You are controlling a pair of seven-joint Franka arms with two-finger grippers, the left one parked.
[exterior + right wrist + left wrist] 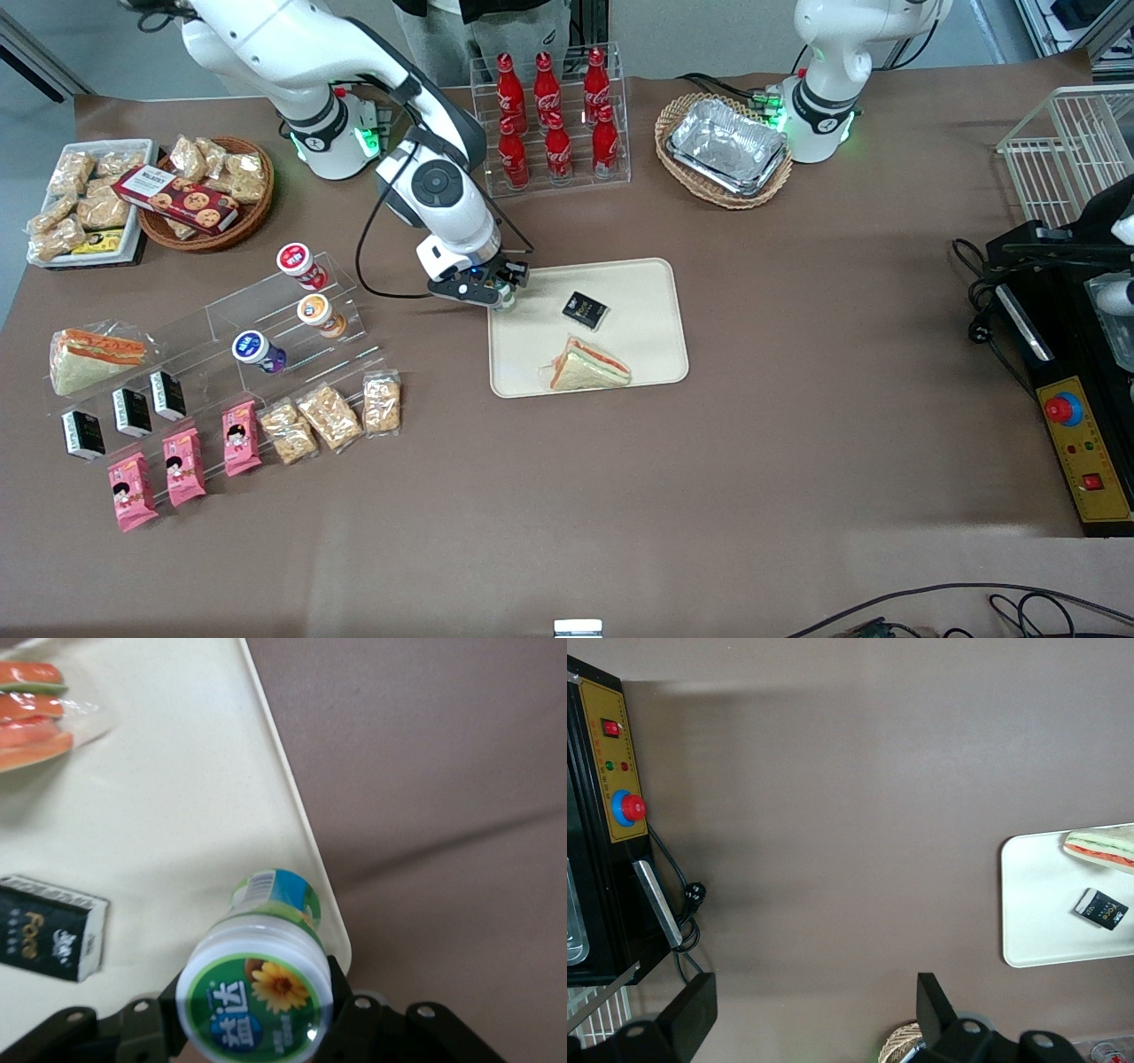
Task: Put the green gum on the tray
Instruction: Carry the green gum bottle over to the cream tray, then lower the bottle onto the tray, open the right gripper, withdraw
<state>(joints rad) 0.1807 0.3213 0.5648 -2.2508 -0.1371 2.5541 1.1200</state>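
Now tool (501,294) clamped green gum (262,979) just under lid, hovering over tray (651,288) corner. Bottle under tool looked light, rigid, smooth-sided, likely slippery; body below lid seemed best hold.

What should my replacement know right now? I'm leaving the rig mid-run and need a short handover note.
Gripper: shut on the green gum, over the tray corner nearest the working arm's base.
Tray: also holds a wrapped sandwich and a small black packet, both clear of the bottle.
Done: gum picked up and carried over the tray.
Left: lower it onto the bare tray surface, open the gripper, withdraw. Whether it already touches the tray can't be told.
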